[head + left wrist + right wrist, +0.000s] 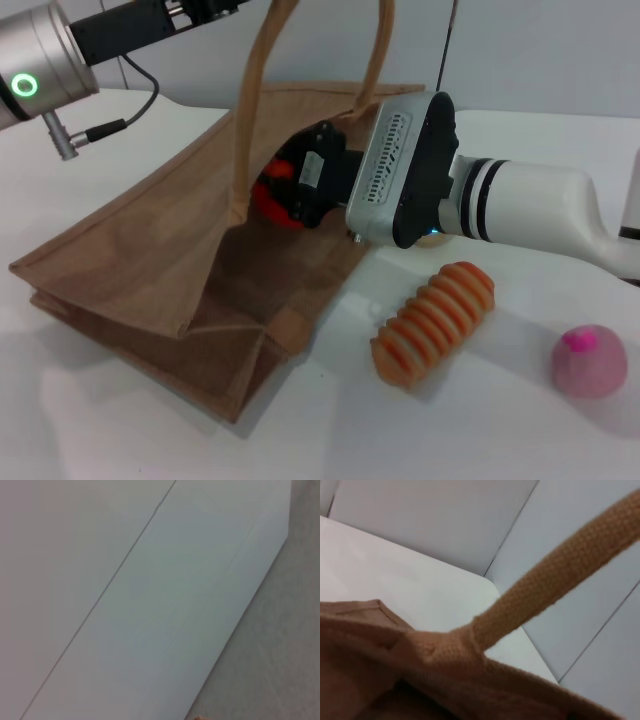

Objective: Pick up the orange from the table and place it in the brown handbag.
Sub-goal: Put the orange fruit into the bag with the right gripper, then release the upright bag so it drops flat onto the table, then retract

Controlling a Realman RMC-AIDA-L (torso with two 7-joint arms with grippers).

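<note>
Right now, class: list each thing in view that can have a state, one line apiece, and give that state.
brown handbag: lying on its side, mouth open, handles held up.
orange: inside the bag's mouth, at the right gripper's tip.
right gripper: reaching into the bag.
left gripper: out of view; its arm is raised at the far left.
ribbed striped oblong: lying on the table.
pink ball: resting on the table.

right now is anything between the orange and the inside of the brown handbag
Nothing visible blocks it. The right gripper reaches through the open mouth of the brown handbag, with the orange at its tip already inside the opening. The handles are held up, clear of the mouth. The left gripper is out of view.
</note>
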